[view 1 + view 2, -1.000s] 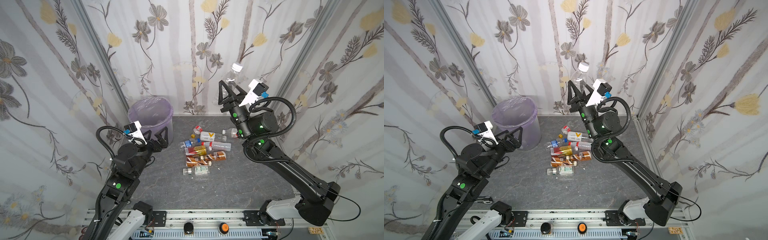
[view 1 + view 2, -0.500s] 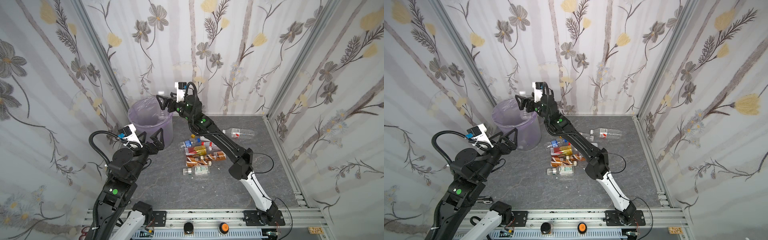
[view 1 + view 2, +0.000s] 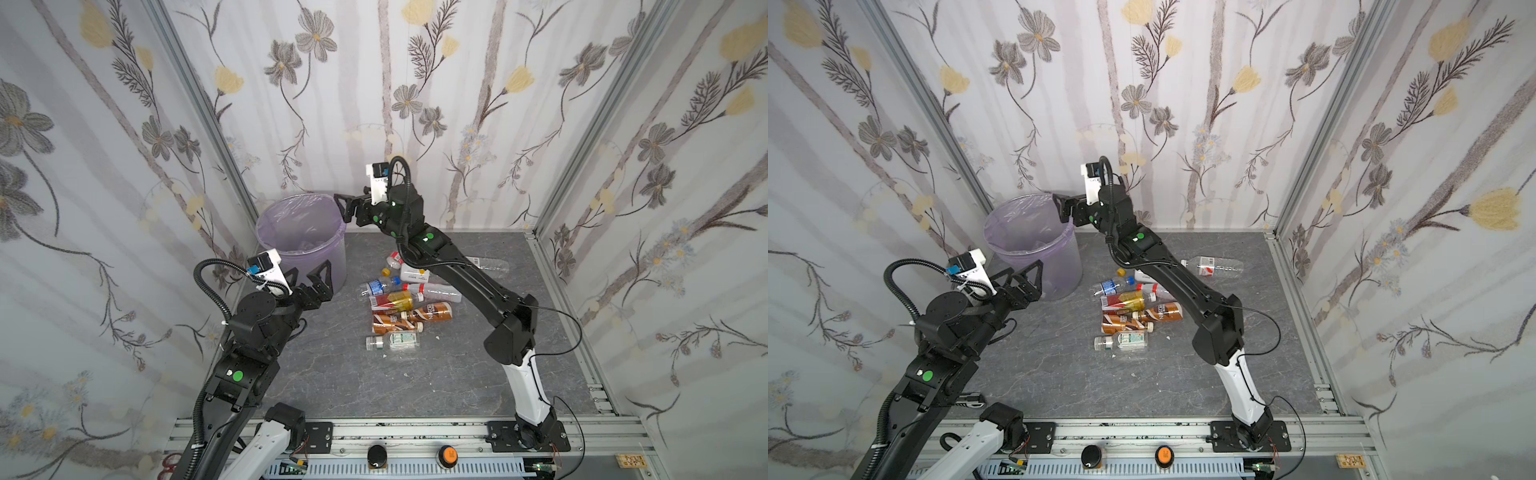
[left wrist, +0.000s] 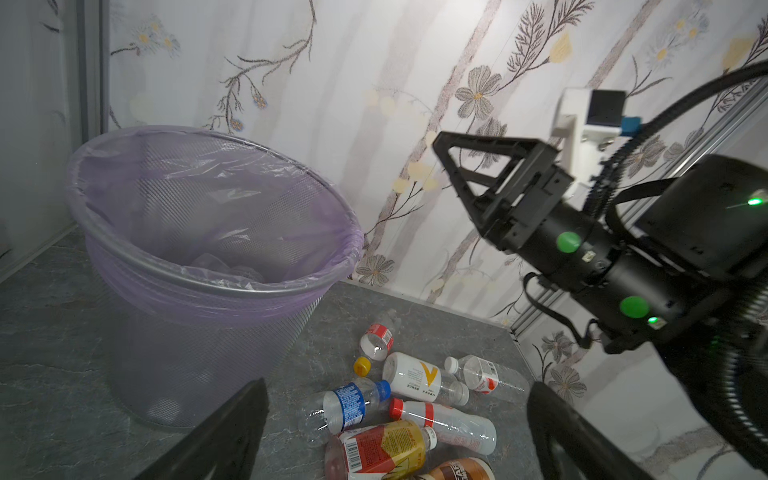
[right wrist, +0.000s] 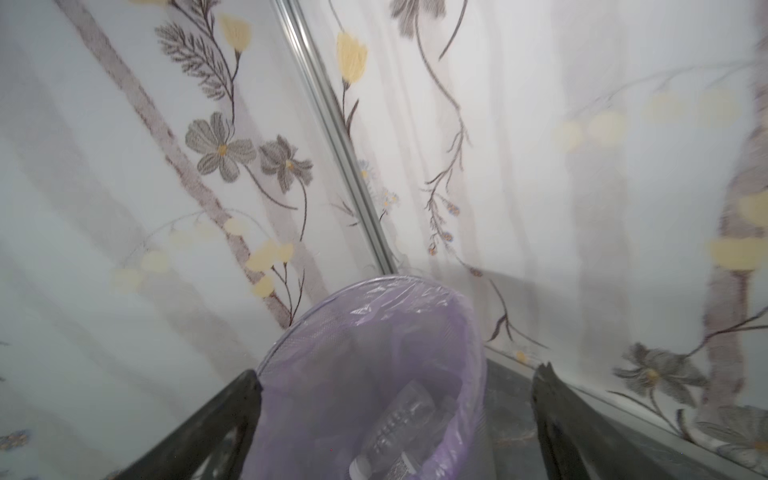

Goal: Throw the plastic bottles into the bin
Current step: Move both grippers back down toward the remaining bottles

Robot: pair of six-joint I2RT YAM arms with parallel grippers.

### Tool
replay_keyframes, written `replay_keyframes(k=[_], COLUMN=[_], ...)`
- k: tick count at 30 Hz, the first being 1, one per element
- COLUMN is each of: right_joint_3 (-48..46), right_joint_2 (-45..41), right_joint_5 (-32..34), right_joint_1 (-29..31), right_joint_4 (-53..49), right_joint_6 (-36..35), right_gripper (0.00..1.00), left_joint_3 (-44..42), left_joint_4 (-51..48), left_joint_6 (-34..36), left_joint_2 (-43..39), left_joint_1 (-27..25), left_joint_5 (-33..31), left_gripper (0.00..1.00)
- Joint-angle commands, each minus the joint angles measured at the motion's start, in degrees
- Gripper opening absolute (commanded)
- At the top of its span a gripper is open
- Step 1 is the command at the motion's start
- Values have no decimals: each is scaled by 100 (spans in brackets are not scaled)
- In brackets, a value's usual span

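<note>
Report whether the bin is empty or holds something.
Not empty. The right wrist view shows a clear bottle lying inside the bin, near its bottom.

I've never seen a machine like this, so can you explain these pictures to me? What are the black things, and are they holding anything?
It's one robot with two black arms. Each arm ends in a two-finger claw called a gripper. Two pictures come from two cameras up high that look down at everything. The other two come from small cameras on the arms' wrists.

On the grey floor there's a heap of plastic bottles. A clear bottle with a red label lies a little apart from them. The purple bin stands in the back corner.

The right gripper is up by the bin's rim, open and empty. Its wrist camera looks down at a clear ribbed bottle lying inside the bin. The left gripper is near the bin's front, and it's open and empty too.
</note>
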Motion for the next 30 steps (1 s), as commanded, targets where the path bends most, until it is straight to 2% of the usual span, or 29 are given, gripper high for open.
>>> replay_keyframes(k=[1, 4, 12, 18, 22, 30], right_joint_3=[-905, -2144, -4134, -5469, -6020, -7370], right_joint_2=[-1848, -2577, -3894, -4753, -5071, -5559], right_joint_5=[165, 268, 605, 644, 607, 647], right_joint_1=[-70, -266, -950, -1452, -1630, -1765], right_joint_4=[501, 1052, 1031, 861, 594, 344], right_joint_6=[-200, -165, -82, -25, 8, 143], right_gripper=[100, 100, 100, 100, 100, 100], left_joint_3=[-44, -90, -186, -266, -337, -589], left_joint_4=[-38, -91, -354, -636, -720, -1268], left_joint_6=[29, 21, 244, 501, 552, 781], left_joint_2=[156, 261, 521, 947, 1398, 2299], left_joint_1=[3, -11, -203, -887, -1430, -1930], left_joint_5=[264, 430, 726, 376, 183, 428], left_gripper=[100, 100, 100, 100, 100, 100])
